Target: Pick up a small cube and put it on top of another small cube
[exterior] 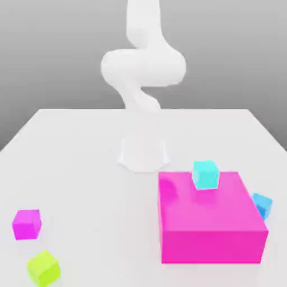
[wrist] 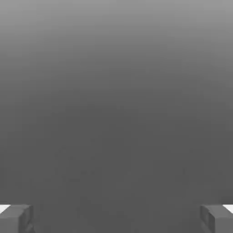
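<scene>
Small magenta cube (exterior: 27,223): sits on table (exterior: 78,146) at exterior view's left, just behind lime cube (exterior: 43,267), well apart from big magenta block (exterior: 210,224) w/ cyan cube (exterior: 205,174) on top. Nothing picked or stacked yet, I judge. Gripper (wrist: 116,218) wide open, empty. Second cyan cube (exterior: 262,204) partly hidden behind block.

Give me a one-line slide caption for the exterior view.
White arm behind a large magenta block topped by a cyan cube; small magenta cube and lime-green cube sit apart.
</scene>
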`<state>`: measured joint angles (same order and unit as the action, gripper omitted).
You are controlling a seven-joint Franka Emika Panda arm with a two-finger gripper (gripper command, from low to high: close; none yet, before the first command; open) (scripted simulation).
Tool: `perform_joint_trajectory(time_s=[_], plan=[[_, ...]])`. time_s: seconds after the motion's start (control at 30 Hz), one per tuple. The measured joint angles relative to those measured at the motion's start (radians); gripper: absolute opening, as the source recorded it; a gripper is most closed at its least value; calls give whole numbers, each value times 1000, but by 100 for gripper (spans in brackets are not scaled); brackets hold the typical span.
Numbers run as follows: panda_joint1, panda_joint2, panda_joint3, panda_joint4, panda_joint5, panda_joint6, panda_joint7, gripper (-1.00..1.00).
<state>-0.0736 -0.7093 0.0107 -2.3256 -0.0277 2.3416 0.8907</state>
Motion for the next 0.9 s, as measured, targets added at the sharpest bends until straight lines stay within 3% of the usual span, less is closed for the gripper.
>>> perform_joint_trajectory(time_s=[0.27, 0.53, 0.7, 0.9], plan=[[-215, 295, -1, -82, -86, 133, 291, 0], [-363, 582, -75, -163, -116, 266, 537, 0], [-458, 758, -124, -216, -42, 354, 624, 0], [-529, 969, -103, -238, 105, 484, 623, 0]])
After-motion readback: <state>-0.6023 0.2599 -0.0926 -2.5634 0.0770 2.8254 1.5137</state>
